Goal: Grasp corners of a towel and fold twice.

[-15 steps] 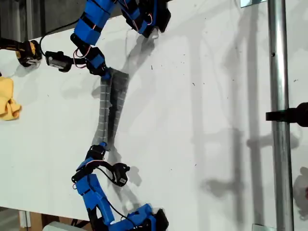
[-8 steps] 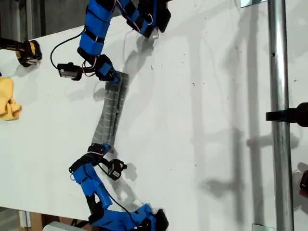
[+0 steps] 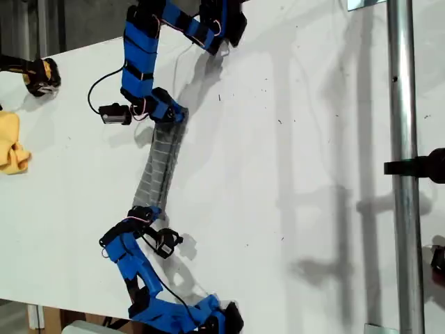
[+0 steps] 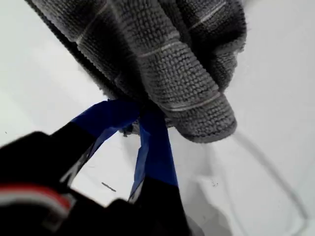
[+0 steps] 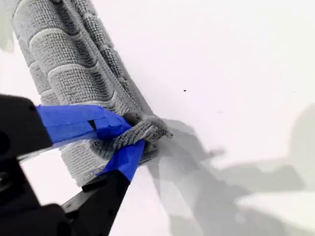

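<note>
Since it lies folded between two arms on the white surface [image 3: 292, 174], the towel [image 3: 158, 161] reads as light, soft terry, easily creased. My first gripper [image 4: 139, 114] pinches a gathered fold; my second gripper [image 5: 129, 132] clamps a corner [image 5: 147, 129]. Corner holds look sound.

The towel [image 3: 159, 163] lies folded in a narrow grey band between two blue arms on the white table [image 3: 292, 174]. One gripper [image 3: 172, 115] pinches its upper end, another gripper [image 3: 144, 213] its lower end. A yellow cloth [image 3: 12, 142] lies well apart from the towel.
</note>
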